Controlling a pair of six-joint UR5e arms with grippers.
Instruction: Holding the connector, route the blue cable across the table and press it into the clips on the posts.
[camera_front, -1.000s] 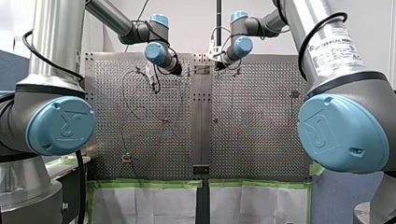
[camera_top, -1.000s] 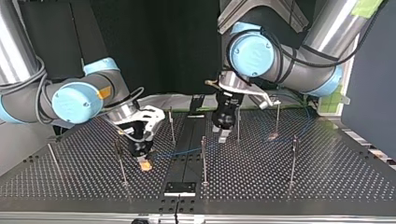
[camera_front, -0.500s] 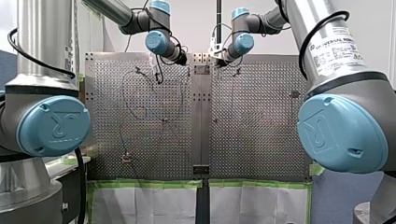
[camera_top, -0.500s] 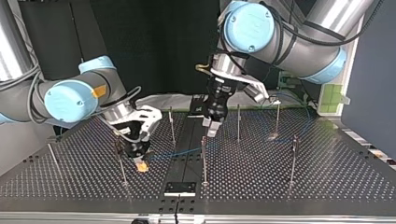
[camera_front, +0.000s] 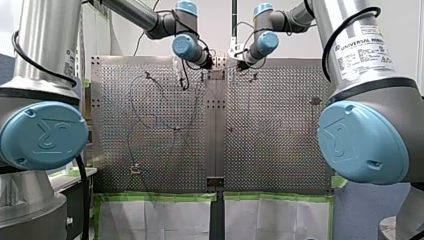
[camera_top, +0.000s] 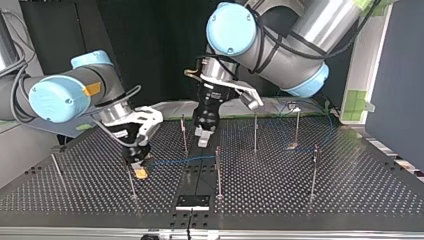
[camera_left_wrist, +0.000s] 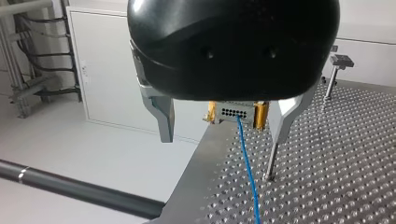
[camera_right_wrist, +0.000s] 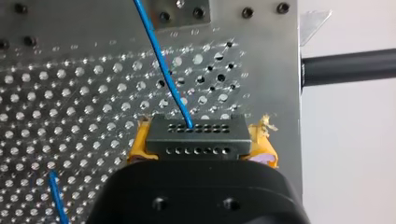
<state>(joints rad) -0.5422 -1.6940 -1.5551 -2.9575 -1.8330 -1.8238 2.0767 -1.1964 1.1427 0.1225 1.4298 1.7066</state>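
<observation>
- My right gripper (camera_top: 140, 169), the one with yellow pads (camera_right_wrist: 137, 148), is clamped on the dark rectangular connector (camera_right_wrist: 196, 137). The pads grip its two short ends. Its face, with rows of small holes, points away from my wrist.
- The thin blue cable (camera_right_wrist: 161, 56) leaves the middle of that face. It runs straight ahead of my right gripper, low over the perforated metal table (camera_top: 300, 200).
- My left gripper (camera_left_wrist: 223, 140), black with bare metal fingers (camera_left_wrist: 161, 116), is spread wide and holds nothing. It hangs above the table, apart from the cable.
- From my left wrist, the connector sits ahead of my left gripper, framed in the gap between its fingers. The cable comes from it back toward me and passes beneath that gap. Its long axis therefore runs from one gripper to the other, across the line on which my left fingers close.
- A thin upright metal post (camera_left_wrist: 271, 161) stands just beside the cable, below one left finger. That finger hides its top, so I cannot see a clip there.
- My judgement: my right gripper is committed to the connector, so my left is the nearer free one. It would need to come down over the cable and nudge it sideways to that post.
</observation>
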